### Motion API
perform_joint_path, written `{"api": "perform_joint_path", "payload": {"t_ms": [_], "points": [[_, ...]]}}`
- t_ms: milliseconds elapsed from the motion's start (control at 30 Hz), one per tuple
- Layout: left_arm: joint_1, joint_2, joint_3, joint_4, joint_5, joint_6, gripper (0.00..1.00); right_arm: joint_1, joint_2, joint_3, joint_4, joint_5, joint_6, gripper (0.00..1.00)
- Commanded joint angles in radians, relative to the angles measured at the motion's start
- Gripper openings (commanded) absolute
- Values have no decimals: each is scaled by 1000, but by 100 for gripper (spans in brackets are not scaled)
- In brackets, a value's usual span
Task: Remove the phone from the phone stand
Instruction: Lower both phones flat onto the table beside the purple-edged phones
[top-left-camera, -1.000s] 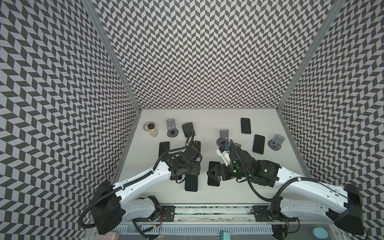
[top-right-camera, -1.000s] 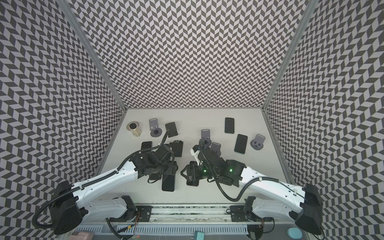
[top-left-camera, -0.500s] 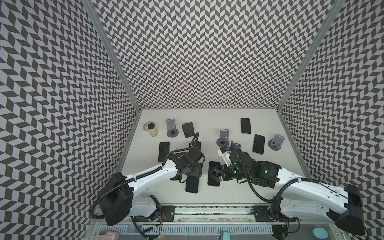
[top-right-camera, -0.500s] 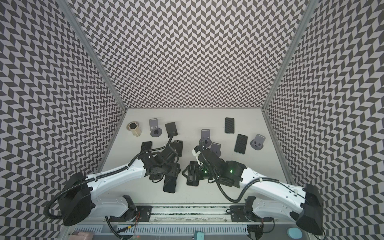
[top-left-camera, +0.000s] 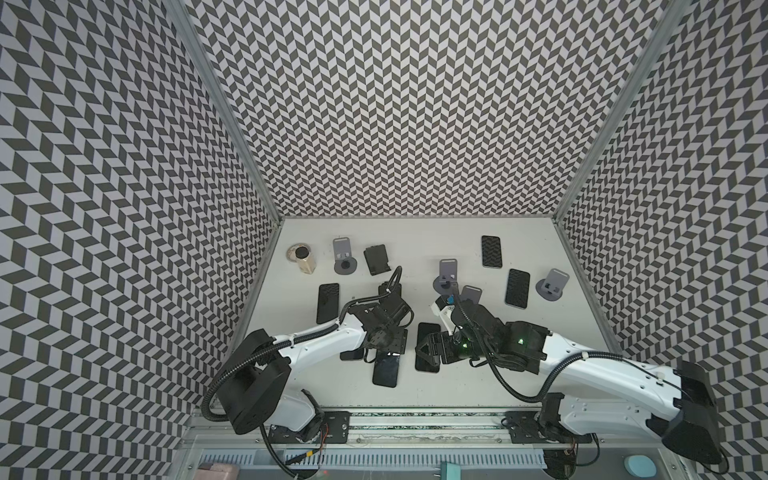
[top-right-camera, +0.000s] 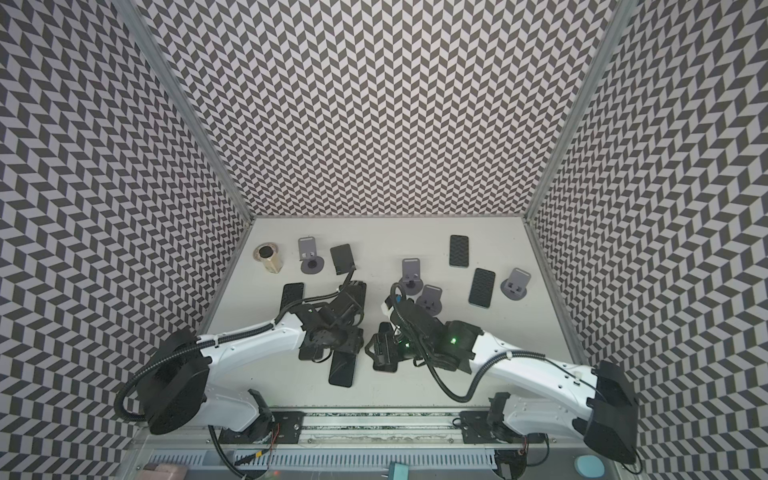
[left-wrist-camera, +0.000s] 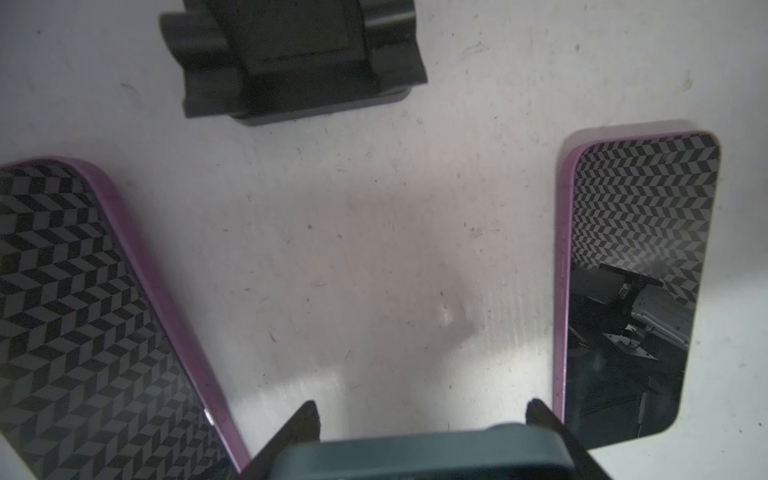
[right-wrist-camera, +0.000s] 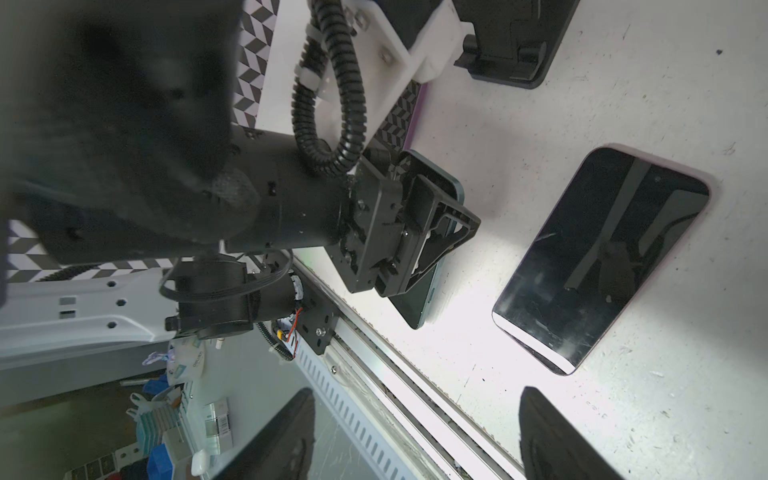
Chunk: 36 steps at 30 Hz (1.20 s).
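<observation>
My left gripper (top-left-camera: 384, 351) is shut across a dark phone with a teal edge (top-left-camera: 386, 370), held low over the table near the front. In the left wrist view the phone's edge (left-wrist-camera: 415, 453) fills the gap between the black fingers (left-wrist-camera: 307, 415). The black phone stand (left-wrist-camera: 291, 58) stands bare just beyond it on the table, partly under the left arm's cable in a top view (top-left-camera: 390, 291). My right gripper (right-wrist-camera: 415, 436) is open and holds nothing. It hovers over a purple-edged phone (top-left-camera: 426, 332) lying flat.
Several more phones lie flat on the table (top-left-camera: 415, 249): one at the left (top-left-camera: 327, 302), two patterned ones at the back right (top-left-camera: 491, 251) (top-left-camera: 517, 287). Grey stands (top-left-camera: 345, 257) (top-left-camera: 446, 276) (top-left-camera: 552, 284), a second black stand (top-left-camera: 376, 259) and a jar (top-left-camera: 303, 257) stand further back.
The left arm's elbow has moved inward, and the held phone has shifted slightly toward the front. The right gripper has stayed in place and its jaws have widened a little.
</observation>
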Motion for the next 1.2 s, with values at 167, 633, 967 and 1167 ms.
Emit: {"api": "perform_joint_path", "payload": {"t_ms": [167,633,967,1167], "points": [[30,55,62,38,24,8,53,2,37,42,-3,17,-44,76],[54,97,96,9,25,-5,52,-30,125,69,-12,-37,-82,77],[52,100,93,-4,23,-35,52,-48,148,85,-21,-50,-99,77],[53,93,86,3,1,-54,53,-53,144,87,-31,-56,-103,77]]}}
